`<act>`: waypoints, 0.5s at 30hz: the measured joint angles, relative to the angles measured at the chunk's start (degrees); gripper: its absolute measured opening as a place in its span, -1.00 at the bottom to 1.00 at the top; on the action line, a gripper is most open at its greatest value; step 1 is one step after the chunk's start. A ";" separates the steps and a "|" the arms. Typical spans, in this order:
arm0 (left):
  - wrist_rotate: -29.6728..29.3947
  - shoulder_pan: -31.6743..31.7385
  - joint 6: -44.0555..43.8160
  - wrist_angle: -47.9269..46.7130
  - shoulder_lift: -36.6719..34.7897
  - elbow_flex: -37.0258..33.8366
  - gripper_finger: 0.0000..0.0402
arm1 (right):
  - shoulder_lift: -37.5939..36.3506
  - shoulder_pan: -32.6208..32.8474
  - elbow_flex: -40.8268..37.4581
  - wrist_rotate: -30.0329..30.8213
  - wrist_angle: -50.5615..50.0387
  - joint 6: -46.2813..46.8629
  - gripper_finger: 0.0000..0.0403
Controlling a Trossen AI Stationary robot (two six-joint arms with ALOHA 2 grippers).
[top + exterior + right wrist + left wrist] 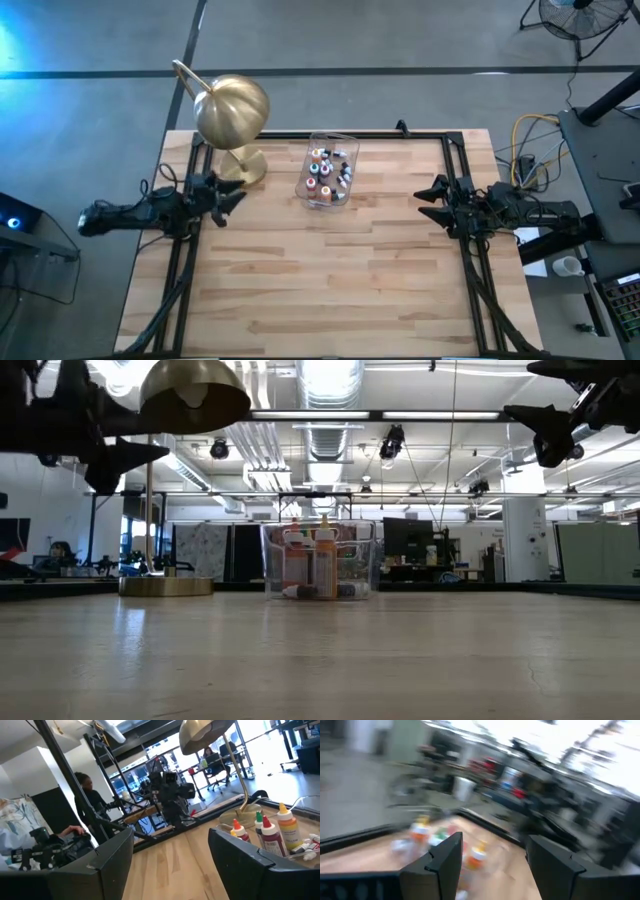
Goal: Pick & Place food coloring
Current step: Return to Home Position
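Several tiny food coloring bottles (328, 170) with orange, red, green and white caps are inside a clear plastic tub (327, 195) at the table's far middle; some stand upright and some lie on the tub's floor, as the low view (318, 565) and the right wrist view (272, 832) show. My left gripper (232, 193) is open and empty, raised above the table's left side, left of the tub. My right gripper (432, 197) is open and empty, raised above the table's right side, right of the tub. The left wrist view is blurred; bottles (447, 845) show beyond my open fingers.
A brass dome lamp (232, 110) stands on its round base (243, 165) at the far left, close to the tub and my left gripper. A black frame (330, 134) runs along the table's far, left and right edges. People sit in the room beyond.
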 joint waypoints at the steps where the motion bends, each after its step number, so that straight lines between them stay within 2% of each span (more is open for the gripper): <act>1: 5.92 2.45 0.79 1.42 -0.02 -1.15 -0.05 | 0.00 0.00 0.00 0.00 0.00 0.00 0.24; 4: 21.87 8.31 2.29 5.55 -0.07 -4.03 -0.05 | -0.02 0.01 0.00 0.00 0.00 0.00 0.26; 6: 26.67 10.12 4.10 5.26 -0.06 -4.06 -0.05 | -0.02 0.00 0.00 -0.02 -0.04 0.02 0.27; 11: 26.86 9.22 11.26 2.11 -0.07 -4.08 -0.05 | -0.02 0.00 0.00 -0.02 -0.41 0.01 0.26; 15: 26.09 7.09 10.33 -0.39 -0.04 -4.10 -0.05 | -0.02 0.02 0.00 -0.02 -0.39 0.02 0.24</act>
